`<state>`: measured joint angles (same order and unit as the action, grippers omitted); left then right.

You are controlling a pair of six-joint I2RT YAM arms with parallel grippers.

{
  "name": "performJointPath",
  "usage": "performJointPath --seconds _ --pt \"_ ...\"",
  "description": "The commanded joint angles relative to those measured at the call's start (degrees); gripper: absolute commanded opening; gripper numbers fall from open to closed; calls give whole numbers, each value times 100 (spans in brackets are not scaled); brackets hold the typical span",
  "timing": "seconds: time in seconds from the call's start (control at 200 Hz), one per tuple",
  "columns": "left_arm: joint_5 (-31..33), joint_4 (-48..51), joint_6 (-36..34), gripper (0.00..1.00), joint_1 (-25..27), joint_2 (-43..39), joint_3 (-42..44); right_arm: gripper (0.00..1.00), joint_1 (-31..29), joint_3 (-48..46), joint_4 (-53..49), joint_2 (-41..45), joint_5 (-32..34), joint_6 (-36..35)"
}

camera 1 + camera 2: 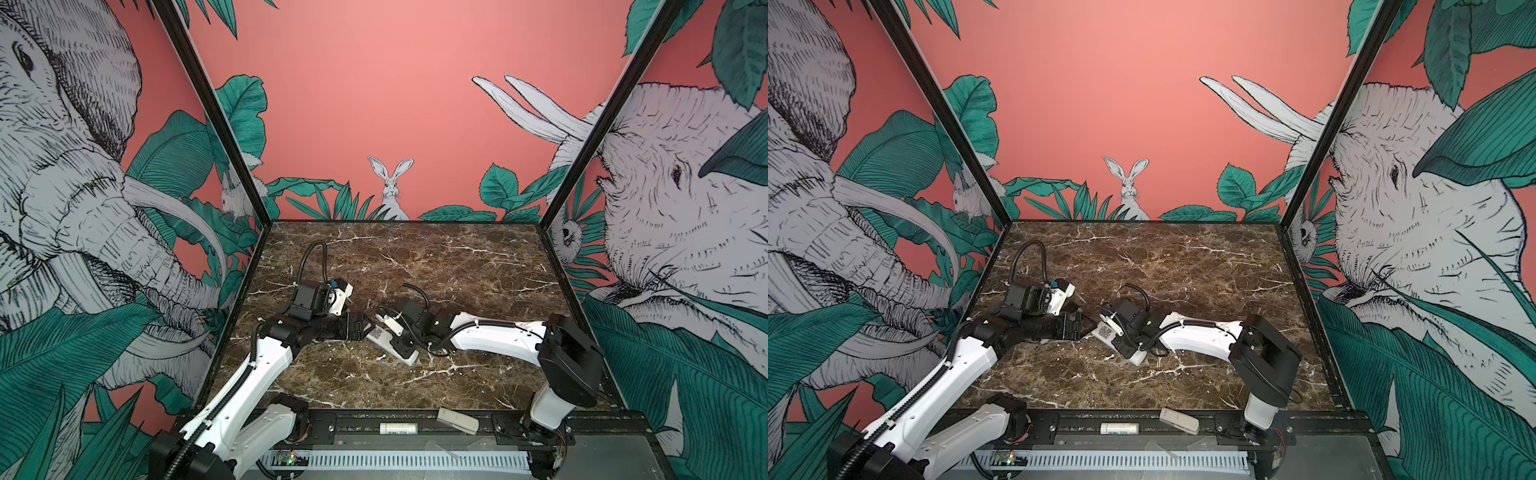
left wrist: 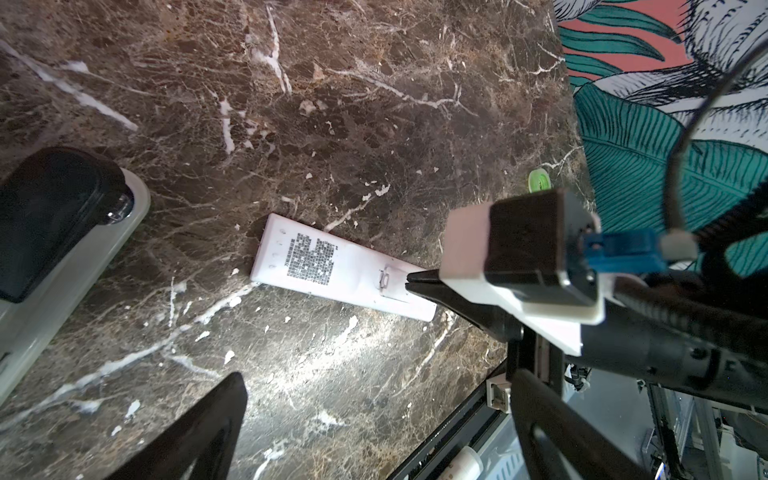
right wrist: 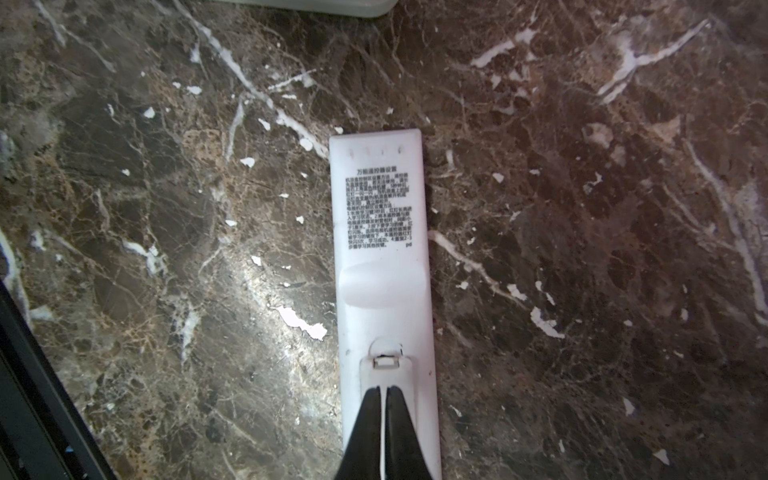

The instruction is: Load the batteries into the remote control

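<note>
Presently, right gripper [image 3: 383, 392], jaws pressed together, bears on the remote control [image 3: 380, 249] lying back-up beneath it; cover latch [image 3: 386, 362] just ahead of the tips. Recommend pressing down, then sliding steadily.

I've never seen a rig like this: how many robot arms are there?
2. The left arm reaches in from the left side, the right arm from the right; both meet at the white remote control.
</note>
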<state>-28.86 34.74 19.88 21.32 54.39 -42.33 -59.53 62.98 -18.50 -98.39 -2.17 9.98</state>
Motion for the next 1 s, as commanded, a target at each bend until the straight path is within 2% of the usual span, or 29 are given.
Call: performJointPath --seconds 0.0,0.19,0.335,0.435,0.59,0.65,0.765,0.995 --pt "48 -22 -82 99 -23 -102 29 6 57 -147 -86 -351 -85 78" --pt "47 -37 -76 99 -23 -101 32 7 62 -467 -68 -405 -160 285" --pt "33 -56 -69 99 -23 -78 31 15 64 -373 -205 -35 145 211" --pt "54 -38 -69 99 -22 -110 28 27 59 -317 -292 112 190 130" --pt "110 -2 -55 99 -23 -189 31 56 57 -548 -161 313 57 95" --pt "118 -19 -46 99 -21 -184 42 63 54 -665 -145 368 10 117" --pt "114 -49 -41 99 -21 -153 45 67 33 -825 -120 443 -30 161" --pt "109 -93 -37 99 -25 -163 62 69 -32 -782 -126 257 1 170"
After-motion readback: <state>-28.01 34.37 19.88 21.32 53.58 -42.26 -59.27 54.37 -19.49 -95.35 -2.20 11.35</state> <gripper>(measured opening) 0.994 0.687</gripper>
